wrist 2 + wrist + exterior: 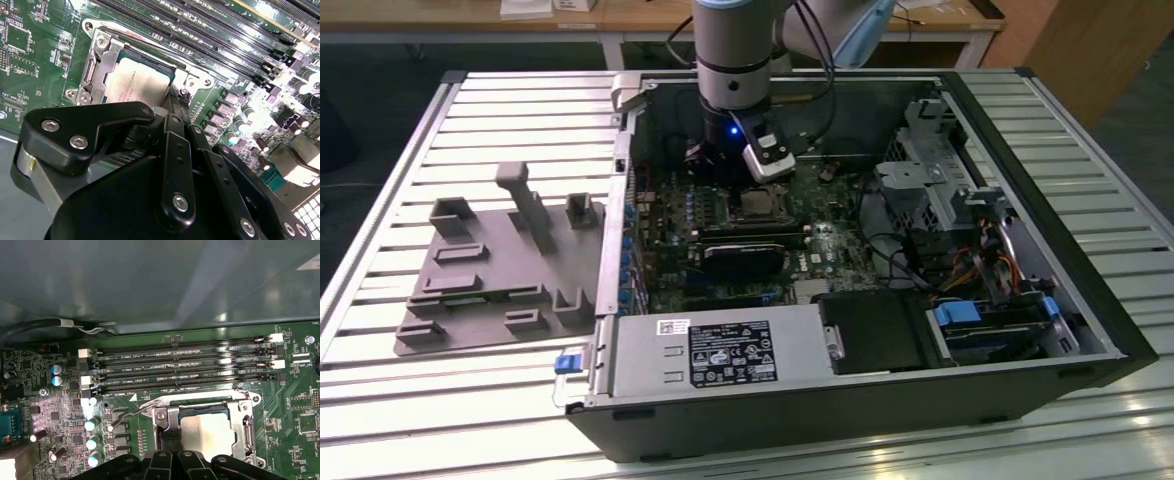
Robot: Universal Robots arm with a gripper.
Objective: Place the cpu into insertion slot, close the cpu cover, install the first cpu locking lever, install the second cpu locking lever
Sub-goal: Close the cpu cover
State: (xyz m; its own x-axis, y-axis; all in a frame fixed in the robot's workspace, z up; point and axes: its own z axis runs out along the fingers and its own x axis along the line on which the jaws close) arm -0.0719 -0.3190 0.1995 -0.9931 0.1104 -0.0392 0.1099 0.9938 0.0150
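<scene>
1. Where the exterior view takes in the whole bench, a slatted metal table (454,440) carries everything.
2. Computer case (854,420): black, lying open at the table's centre, green board inside.
3. Robot arm (734,50): enters at 12 o'clock and reaches down into the case. A white camera housing (769,160) on its wrist stands in front of the tool.
4. Grey fixture plate (467,290): at 9 o'clock of the case, just beside it, with upright pegs.
5. Power supply (720,355): grey box at 6 o'clock inside the case.
6. Drive cage (941,190): silvery, at 3 o'clock inside the case.
7. Heatsink block (744,258): black, just beside the socket at its 6 o'clock.
8. Memory slots (180,367): long, black, in parallel rows near the socket.
9. Gripper (176,111): black linkage, fingers pressed together with nothing between them, the tip at the socket's edge beside the chip.
10. Insertion slot (251,399): silvery rim with corner screws, near the board's centre, chip seated inside.
11. Cpu cover (102,62): thin silvery frame lying down over the chip's edges.
12. Cpu (137,82): flat, dull silver-grey square showing through the cover's window, partly hidden by the gripper.
13. Locking lever (127,416): thin wire that runs along the frame and bends outward. Whether it is latched cannot be told.
</scene>
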